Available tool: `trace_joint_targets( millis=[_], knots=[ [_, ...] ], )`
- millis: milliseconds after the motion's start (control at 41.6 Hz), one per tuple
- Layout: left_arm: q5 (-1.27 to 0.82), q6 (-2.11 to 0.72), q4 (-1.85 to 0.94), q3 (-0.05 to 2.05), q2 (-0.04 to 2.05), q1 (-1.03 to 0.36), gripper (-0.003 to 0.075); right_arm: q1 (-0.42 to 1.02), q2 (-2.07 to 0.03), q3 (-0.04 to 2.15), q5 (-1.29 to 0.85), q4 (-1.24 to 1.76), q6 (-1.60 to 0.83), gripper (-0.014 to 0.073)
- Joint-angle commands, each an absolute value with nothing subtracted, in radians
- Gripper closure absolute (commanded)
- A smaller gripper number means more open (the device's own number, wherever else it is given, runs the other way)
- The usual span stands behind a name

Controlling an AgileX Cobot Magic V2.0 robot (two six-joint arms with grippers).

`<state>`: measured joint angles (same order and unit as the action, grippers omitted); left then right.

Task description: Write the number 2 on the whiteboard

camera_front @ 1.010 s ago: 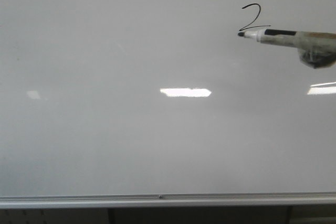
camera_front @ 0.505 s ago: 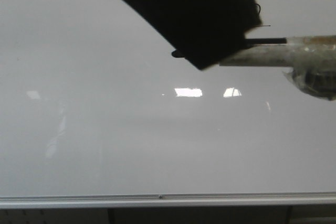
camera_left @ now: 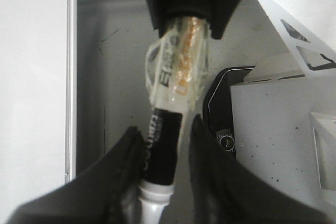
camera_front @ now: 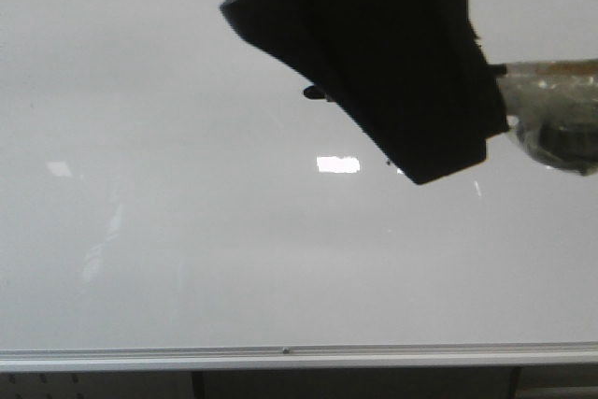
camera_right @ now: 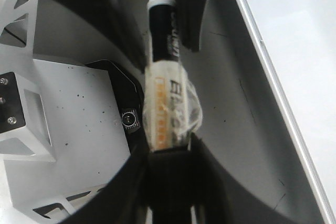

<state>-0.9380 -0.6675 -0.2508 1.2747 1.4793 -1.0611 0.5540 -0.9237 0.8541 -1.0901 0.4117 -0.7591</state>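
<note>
Gripping the marker (camera_right: 167, 103) firmly, the right gripper (camera_right: 168, 156) reaches leftward; left gripper (camera_left: 160, 156) straddles its barrel, unclenched.

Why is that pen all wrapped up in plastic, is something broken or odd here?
Nothing looks broken. The marker is bundled in crinkled clear tape, which looks makeshift. Both grippers are on it at once: the right gripper clamps the taped end, the left gripper brackets the black barrel. A dark arm hides the written digit.

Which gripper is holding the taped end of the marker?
The right gripper, clamped on the tape-wrapped end of the marker; the left gripper flanks the bare black barrel nearer the tip.
</note>
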Motion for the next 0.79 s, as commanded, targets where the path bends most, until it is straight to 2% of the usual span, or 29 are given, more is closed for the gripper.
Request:
trace_joint_targets(
  millis=[0,72,168,240,312,625,769],
  knots=[
    [-0.897,-0.669,-0.277,1.308,1.446,-1.067,0.0632,0.557,-0.912,0.889,-1.058,0.449,-0.772,0.0653],
    [-0.897,-0.669,-0.277,1.308,1.446,-1.067,0.0663,0.557,-0.912,0.889,-1.058,0.449,-0.772,0.0557],
    [-0.897,-0.663,-0.277,1.308,1.446,-1.067,0.0664,0.557,-0.912,0.889,-1.056,0.449,-0.771,0.026],
    [-0.897,-0.661,-0.277,1.31,1.446,-1.067,0.0664,0.553,-0.912,0.891,-1.051,0.449,-0.761,0.0116],
    [-0.904,-0.609,-0.257,1.318,1.446,-1.061,0.0664,0.54,-0.906,0.901,-1.065,0.424,-0.732,0.0027],
    [-0.99,-0.07,0.223,1.353,1.395,-0.976,0.0664,0.393,-0.771,0.935,-1.085,0.084,-0.394,0.0015],
    [-1.022,0.137,0.372,1.353,1.335,-0.872,0.0663,0.345,-0.734,0.934,-1.102,0.0,-0.317,0.0015]
  ],
)
